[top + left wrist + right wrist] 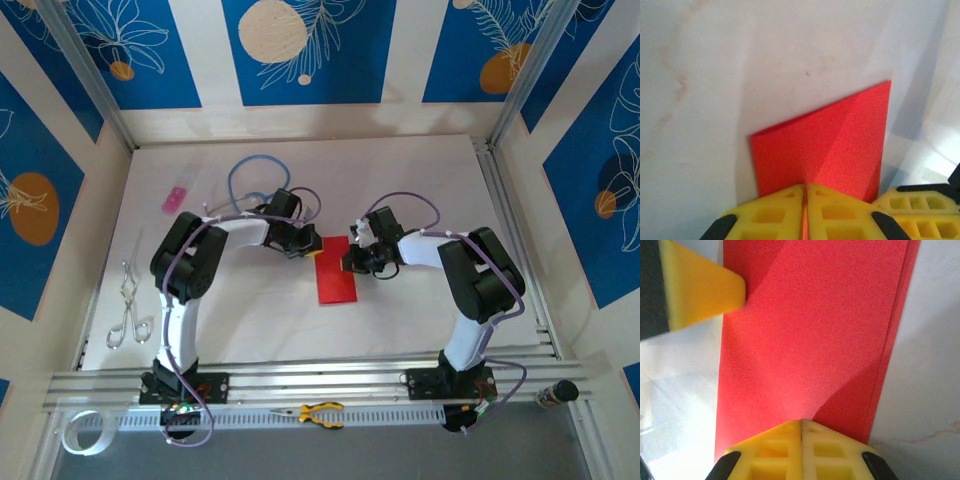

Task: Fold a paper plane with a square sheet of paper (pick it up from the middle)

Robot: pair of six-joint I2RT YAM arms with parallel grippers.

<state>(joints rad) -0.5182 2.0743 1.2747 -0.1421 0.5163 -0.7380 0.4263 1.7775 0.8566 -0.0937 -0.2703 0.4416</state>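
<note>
The top view looks steeply down from above and behind the arms (190, 262), bases at 6 o'clock, over the whole counter (420, 180). The wrist views look past the left tool (805, 187) and right tool (801, 423), each at 6 o'clock, close onto the red paper (336, 270) all three share.

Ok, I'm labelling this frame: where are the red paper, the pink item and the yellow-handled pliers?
red paper (337, 283): top view, its bare lower half.
pink item (175, 199): top view, its middle.
yellow-handled pliers (320, 409): top view, the handles.
</note>
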